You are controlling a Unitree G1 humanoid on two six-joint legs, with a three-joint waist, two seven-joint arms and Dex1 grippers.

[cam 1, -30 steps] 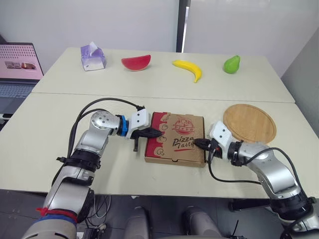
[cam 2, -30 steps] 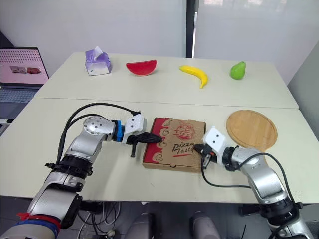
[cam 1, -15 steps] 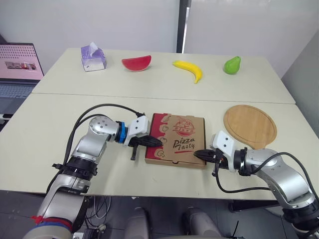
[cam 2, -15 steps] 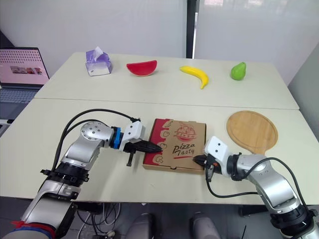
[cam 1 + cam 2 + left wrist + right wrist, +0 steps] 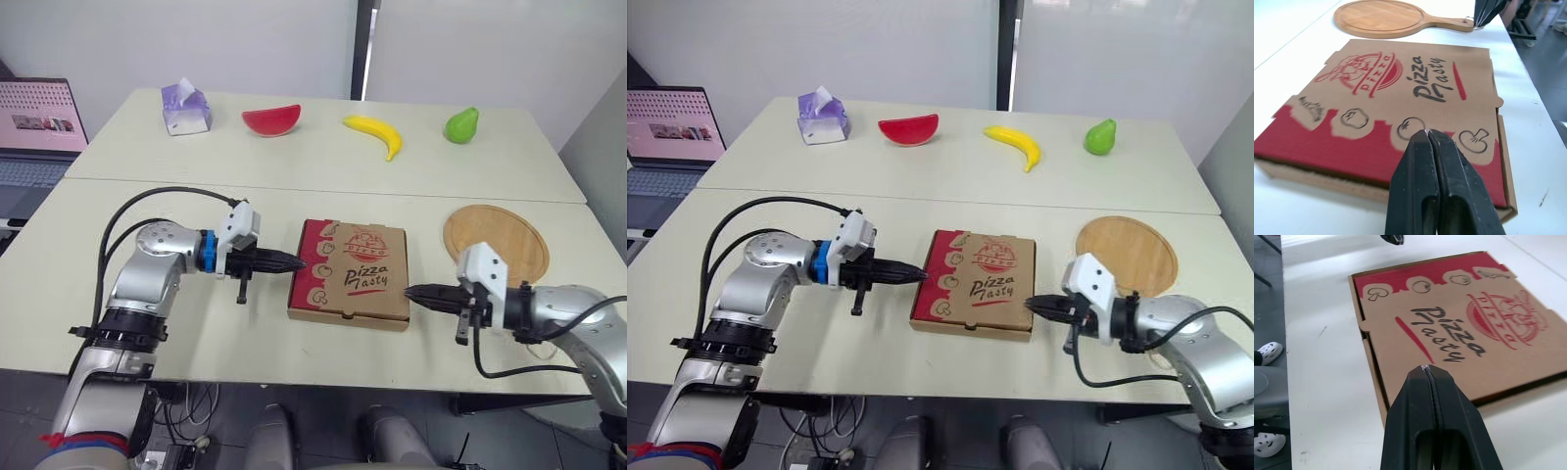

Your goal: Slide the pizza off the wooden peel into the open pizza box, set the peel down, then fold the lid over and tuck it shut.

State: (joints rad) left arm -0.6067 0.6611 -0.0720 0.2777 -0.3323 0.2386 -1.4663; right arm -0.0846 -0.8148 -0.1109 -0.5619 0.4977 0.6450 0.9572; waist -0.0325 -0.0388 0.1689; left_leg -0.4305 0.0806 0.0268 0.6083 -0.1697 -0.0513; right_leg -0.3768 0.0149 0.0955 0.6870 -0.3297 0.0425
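The pizza box (image 5: 351,273) lies closed and flat in the middle of the near table, brown lid with red print facing up. My left gripper (image 5: 297,263) is shut and points at the box's left side, just short of it. On the other side my right gripper (image 5: 411,291) is shut too, its tip a little off the box's right front corner. Both wrist views look along shut fingers (image 5: 1429,161) at the lid (image 5: 1449,338). The round wooden peel (image 5: 493,241) lies bare on the table at the right, behind my right arm.
On the far table sit a purple tissue box (image 5: 185,107), a red watermelon slice (image 5: 271,119), a banana (image 5: 373,132) and a green pear (image 5: 460,124). A laptop (image 5: 39,132) stands at the far left. The near table's edge runs just in front of the box.
Both grippers have drawn back from the box, left one leftward, right one rightward. The box has stayed closed.
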